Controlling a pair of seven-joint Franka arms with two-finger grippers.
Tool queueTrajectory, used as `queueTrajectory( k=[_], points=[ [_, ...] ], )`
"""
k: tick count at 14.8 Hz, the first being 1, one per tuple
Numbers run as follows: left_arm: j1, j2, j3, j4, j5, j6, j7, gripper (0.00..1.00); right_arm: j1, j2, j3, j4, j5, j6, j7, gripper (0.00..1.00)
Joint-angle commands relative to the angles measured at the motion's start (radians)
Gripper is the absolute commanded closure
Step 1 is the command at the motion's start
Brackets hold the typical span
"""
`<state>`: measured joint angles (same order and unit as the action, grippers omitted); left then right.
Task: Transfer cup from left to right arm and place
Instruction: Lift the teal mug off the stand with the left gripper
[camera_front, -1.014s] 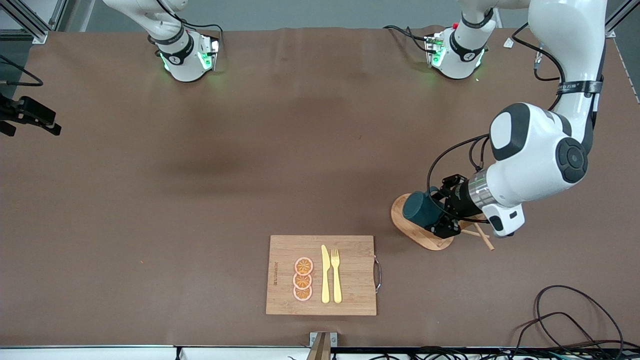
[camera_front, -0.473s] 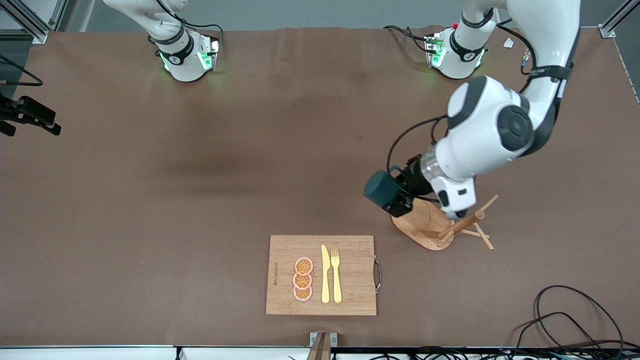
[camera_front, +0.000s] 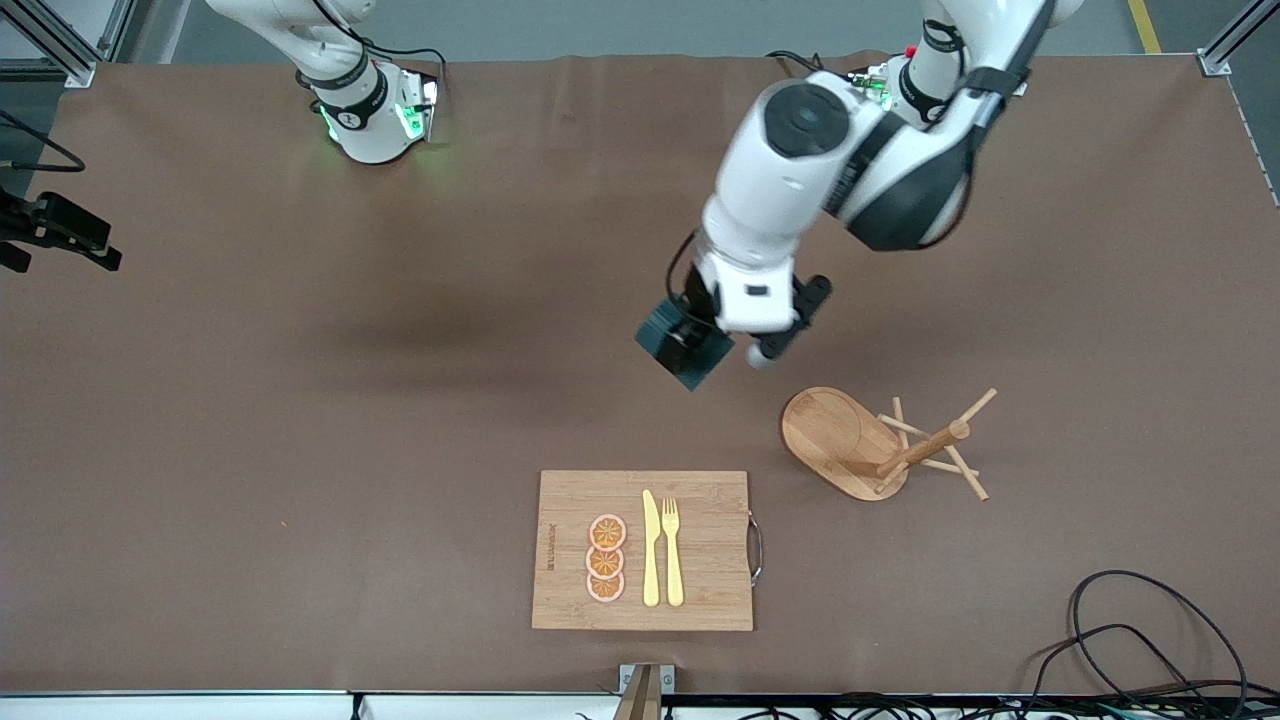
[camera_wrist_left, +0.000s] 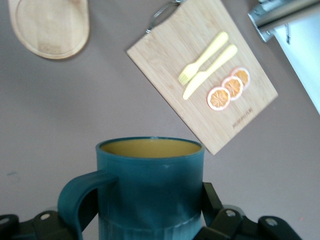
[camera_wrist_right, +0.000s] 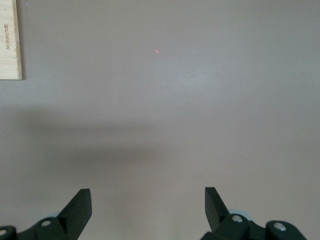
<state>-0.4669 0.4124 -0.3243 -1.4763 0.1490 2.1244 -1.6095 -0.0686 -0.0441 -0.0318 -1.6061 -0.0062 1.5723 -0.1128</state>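
Front view: I have the small dark teal ribbed cup (camera_front: 685, 352) clamped in the left claw (camera_front: 700, 340), airborne over the brown surface (camera_front: 300, 400); handover and placing remain (right claw (camera_wrist_right: 147, 207) gapes empty, waiting).

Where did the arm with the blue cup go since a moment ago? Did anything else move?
The left pincer, shut on the cup, lifted it off the wooden rack and carried it over bare table toward the right arm's end. The rack now stands bare. The right pincer stays open, waiting. The cutting board with its knife, fork and orange slices did not move.
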Motion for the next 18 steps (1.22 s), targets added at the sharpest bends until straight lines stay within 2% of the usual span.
queueTrajectory(
  k=[1, 3, 7, 12, 16, 18],
  points=[
    [-0.094, 0.029, 0.008, 0.021, 0.144, 0.034, -0.047, 0.48, -0.016, 0.007, 0.007, 0.012, 0.003, -0.009, -0.025, 0.0],
    [-0.145, 0.057, 0.008, 0.021, 0.272, 0.084, -0.107, 0.48, -0.016, 0.009, 0.007, 0.012, 0.003, -0.009, -0.025, 0.0],
    [-0.275, 0.14, 0.008, 0.021, 0.605, 0.104, -0.262, 0.5, -0.017, 0.01, 0.007, 0.012, 0.003, -0.008, -0.025, 0.0],
    [-0.377, 0.209, 0.014, 0.019, 0.895, 0.103, -0.322, 0.54, -0.017, 0.01, 0.007, 0.014, 0.003, -0.006, -0.027, 0.0],
    [-0.418, 0.278, 0.014, 0.016, 1.208, 0.098, -0.481, 0.57, -0.017, 0.013, 0.007, 0.014, 0.003, -0.006, -0.027, 0.0],
    [-0.456, 0.31, 0.019, 0.013, 1.328, 0.086, -0.558, 0.57, -0.017, 0.013, 0.007, 0.015, 0.003, -0.006, -0.025, 0.0]
  ],
)
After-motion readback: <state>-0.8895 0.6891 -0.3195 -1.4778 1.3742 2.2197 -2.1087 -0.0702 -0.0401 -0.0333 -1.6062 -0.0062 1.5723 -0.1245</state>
